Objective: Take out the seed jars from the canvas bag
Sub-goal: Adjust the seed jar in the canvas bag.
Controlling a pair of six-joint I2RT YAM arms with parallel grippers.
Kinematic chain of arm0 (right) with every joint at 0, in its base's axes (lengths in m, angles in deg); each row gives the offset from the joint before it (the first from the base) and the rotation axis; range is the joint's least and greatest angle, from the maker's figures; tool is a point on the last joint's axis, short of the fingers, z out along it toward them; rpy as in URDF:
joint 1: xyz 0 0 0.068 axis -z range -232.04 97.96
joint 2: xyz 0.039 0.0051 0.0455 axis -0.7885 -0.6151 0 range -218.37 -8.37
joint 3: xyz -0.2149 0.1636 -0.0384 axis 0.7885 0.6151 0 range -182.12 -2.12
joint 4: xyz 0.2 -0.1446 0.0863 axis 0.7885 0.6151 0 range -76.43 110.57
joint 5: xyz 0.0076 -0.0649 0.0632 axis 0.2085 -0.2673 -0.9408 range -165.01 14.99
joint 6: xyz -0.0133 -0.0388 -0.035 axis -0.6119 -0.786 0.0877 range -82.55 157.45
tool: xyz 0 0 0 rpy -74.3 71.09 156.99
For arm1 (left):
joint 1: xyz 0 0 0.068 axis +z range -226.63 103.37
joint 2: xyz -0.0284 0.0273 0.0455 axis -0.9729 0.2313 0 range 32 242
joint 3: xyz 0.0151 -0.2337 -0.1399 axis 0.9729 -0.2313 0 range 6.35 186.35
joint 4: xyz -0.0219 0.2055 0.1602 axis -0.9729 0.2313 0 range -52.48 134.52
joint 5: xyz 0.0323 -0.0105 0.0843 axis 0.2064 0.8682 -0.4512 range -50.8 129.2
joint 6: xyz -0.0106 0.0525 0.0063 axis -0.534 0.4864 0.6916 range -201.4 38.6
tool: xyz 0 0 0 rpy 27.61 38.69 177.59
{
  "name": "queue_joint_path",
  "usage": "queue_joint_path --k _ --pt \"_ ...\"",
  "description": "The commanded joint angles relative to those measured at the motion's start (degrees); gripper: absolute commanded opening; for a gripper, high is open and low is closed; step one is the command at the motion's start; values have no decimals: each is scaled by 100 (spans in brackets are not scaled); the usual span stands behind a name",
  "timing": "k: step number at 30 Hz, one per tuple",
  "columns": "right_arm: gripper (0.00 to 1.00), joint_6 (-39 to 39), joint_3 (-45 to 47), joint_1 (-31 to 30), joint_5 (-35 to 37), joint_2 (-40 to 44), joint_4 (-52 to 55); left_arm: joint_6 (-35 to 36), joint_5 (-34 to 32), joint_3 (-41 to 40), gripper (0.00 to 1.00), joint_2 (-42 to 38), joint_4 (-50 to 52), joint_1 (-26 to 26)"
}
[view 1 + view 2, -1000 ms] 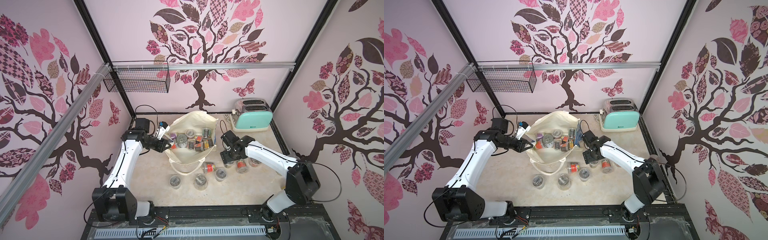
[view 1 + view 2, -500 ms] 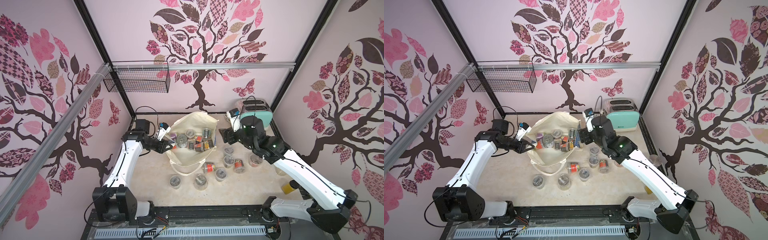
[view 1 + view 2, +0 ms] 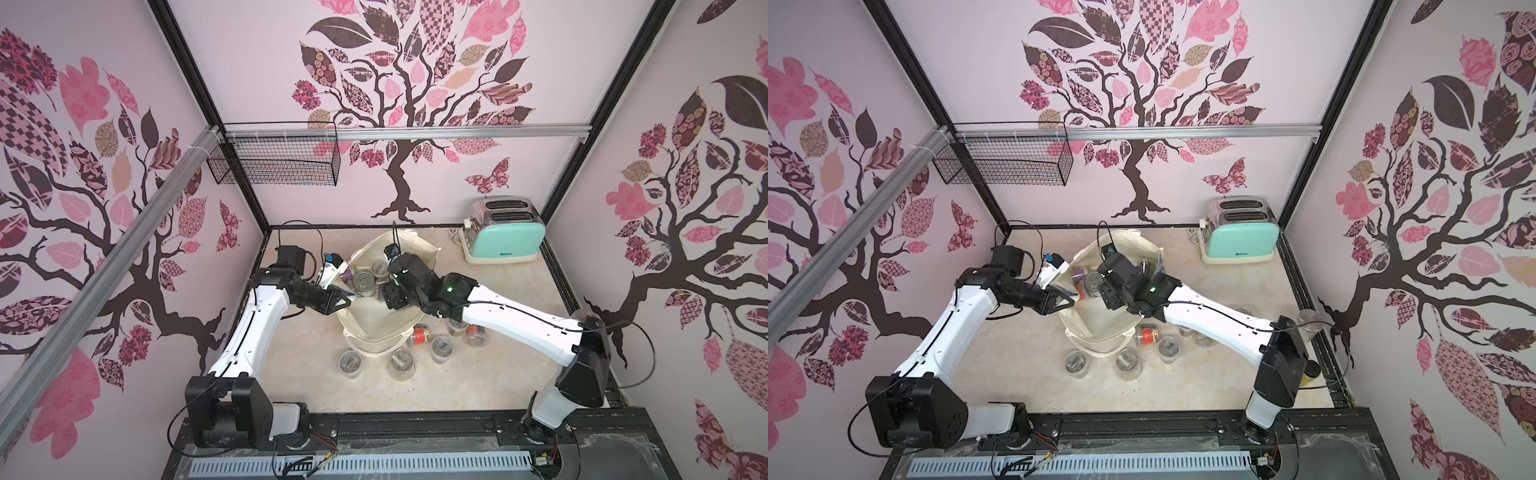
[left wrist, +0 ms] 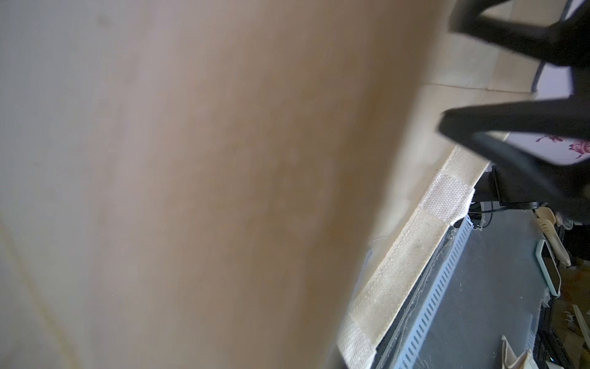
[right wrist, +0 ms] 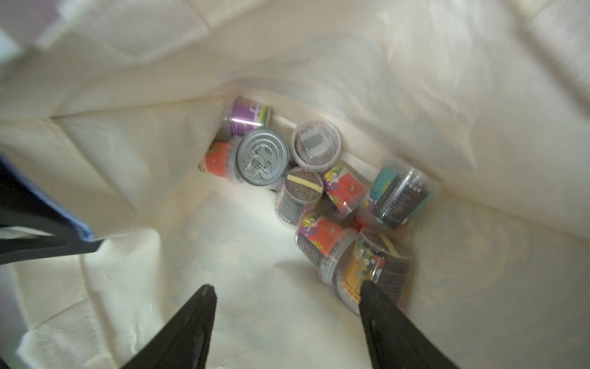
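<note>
White links (image 3: pixel 257 328), black joints (image 3: pixel 582 374) and jaws, thin cables (image 3: pixel 299 226), green light (image 3: pixel 448 289)

Left arm (image 3: pixel 257 328) angled far and right, left gripper (image 3: pixel 348 296) pinching canvas bag (image 3: pixel 374 324) rim, right arm (image 3: pixel 519 322) stretched left, right gripper (image 5: pixel 287 287) spread, pointing down.

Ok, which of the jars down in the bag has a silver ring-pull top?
The silver-topped jar beside the purple-labelled jar in the canvas bag; every other one shows a clear lid or a coloured label.
</note>
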Motion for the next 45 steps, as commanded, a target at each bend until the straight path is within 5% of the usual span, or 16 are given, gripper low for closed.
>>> queue_joint_path --k 1,7,32,45 --pt "76 754 -55 -35 959 -349 714 89 209 -20 0 -30 177 -60" --pt "86 1182 -63 71 1778 -681 1031 104 208 5 0 69 198 -119" --pt "89 2519 -238 897 1189 -1765 304 120 279 5 0 110 219 -145" --pt "87 1165 -362 908 -906 -1344 -522 124 236 -5 0 64 250 -144"
